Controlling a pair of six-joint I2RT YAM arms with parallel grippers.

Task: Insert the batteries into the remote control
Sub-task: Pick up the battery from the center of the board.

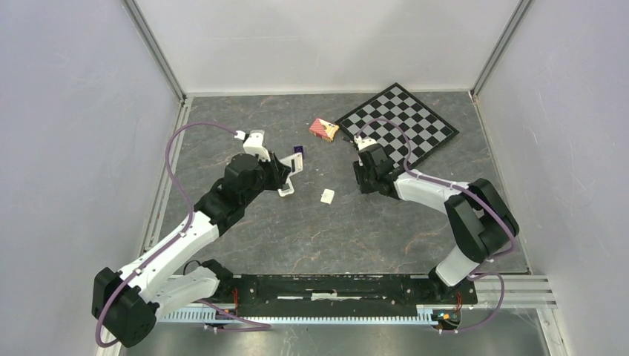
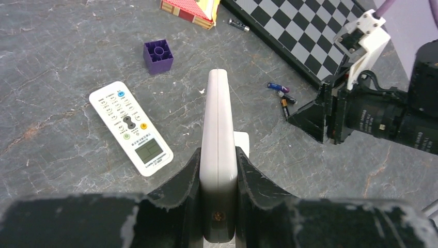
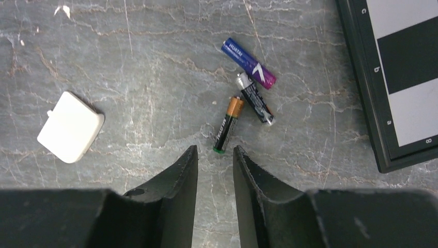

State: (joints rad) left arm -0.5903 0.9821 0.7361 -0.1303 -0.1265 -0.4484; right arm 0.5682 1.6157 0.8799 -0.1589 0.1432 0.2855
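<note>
Black fingers of the left gripper (image 2: 218, 152) are squeezed onto both flat faces of the remote control (image 2: 217, 113), holding it edge-on above the table (image 2: 62, 51), so only its pale grey side seam shows. Count-wise: two remotes, the held one plus a white remote (image 2: 130, 127) lying buttons-up to its left. The batteries (image 3: 248, 63) come to four. Three sit bunched just beside the chessboard (image 3: 392, 77): a purple-blue one, a black-and-silver one (image 3: 254, 97) touching it or very nearly, and a copper-topped one (image 3: 227, 124). The fourth (image 2: 238, 25) lies off by the red box (image 2: 188, 9), and it's tiny in that view, so it only probably counts as a battery. There's also one purple block (image 2: 158, 56) and one small white square piece (image 3: 69, 126) lying flat, well apart from the battery bunch. The right gripper (image 3: 215, 148) has its jaws only a narrow gap apart with nothing between them, hovering low with the copper-topped battery's end right at the fingertips.
</note>
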